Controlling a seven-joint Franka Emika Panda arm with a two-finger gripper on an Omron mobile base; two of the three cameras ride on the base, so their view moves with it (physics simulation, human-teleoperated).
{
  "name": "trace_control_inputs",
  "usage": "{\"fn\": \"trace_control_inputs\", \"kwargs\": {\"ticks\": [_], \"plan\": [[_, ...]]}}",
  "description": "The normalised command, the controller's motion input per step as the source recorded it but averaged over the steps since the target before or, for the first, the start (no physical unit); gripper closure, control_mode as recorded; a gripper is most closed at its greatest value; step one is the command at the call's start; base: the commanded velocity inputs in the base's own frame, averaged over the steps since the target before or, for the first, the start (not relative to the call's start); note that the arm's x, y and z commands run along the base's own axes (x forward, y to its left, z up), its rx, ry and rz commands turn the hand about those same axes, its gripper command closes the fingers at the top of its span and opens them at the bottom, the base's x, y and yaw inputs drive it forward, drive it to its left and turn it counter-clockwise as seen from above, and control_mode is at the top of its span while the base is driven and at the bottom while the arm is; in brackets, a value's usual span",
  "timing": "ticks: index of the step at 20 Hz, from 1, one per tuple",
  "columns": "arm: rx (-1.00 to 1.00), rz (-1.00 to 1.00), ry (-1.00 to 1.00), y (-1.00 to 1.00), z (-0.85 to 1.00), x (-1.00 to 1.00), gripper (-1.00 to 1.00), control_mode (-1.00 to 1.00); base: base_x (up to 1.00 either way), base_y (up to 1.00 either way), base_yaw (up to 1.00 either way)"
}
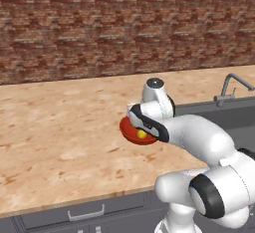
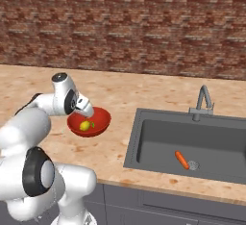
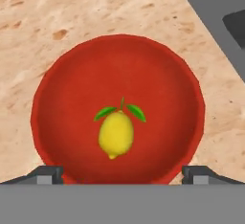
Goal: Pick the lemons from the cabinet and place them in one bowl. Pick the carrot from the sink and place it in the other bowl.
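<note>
A glossy red bowl [image 3: 72, 94] sits on a speckled tan stone bench [image 1: 60, 127], just left of a dark grey sink [image 2: 158, 142] set into the same surface. One yellow lemon [image 3: 116, 134] with two small green leaves lies inside the bowl, near its middle, touching nothing but the bowl floor. The white robot arm bends over the bowl, and its claw [image 3: 122, 173] hangs directly above it, fingers spread wide apart with nothing between them; the two dark fingertips [image 3: 48, 173] stand on either side of the bowl's near rim. In the sink basin, a slim orange carrot [image 2: 181, 159] lies beside the round drain, below a thin grey curved faucet [image 2: 204, 101]. A red brick wall [image 1: 124, 23] runs behind the bench.
</note>
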Motion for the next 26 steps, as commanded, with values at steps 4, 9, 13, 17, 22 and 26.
{"fn": "trace_control_inputs", "kwargs": {"ticks": [4,9,13,17,22,26], "plan": [[0.00,0.11,-0.11,0.00,0.62,-0.95,-1.00,-1.00,0.00,0.00,0.00],[0.04,0.33,0.12,0.00,0.84,-0.61,-1.00,-1.00,0.00,0.00,0.00],[-0.01,0.43,0.06,-0.09,0.65,-0.60,-1.00,-1.00,0.00,0.00,0.00],[-0.02,0.09,0.00,-0.05,0.69,-0.88,-1.00,-1.00,0.00,0.00,0.00],[0.00,-0.17,0.03,-0.25,0.40,-0.88,-1.00,-1.00,0.00,0.00,0.00],[0.00,-0.35,0.02,-0.23,0.07,-0.80,-1.00,-1.00,0.00,0.00,0.00]]}}
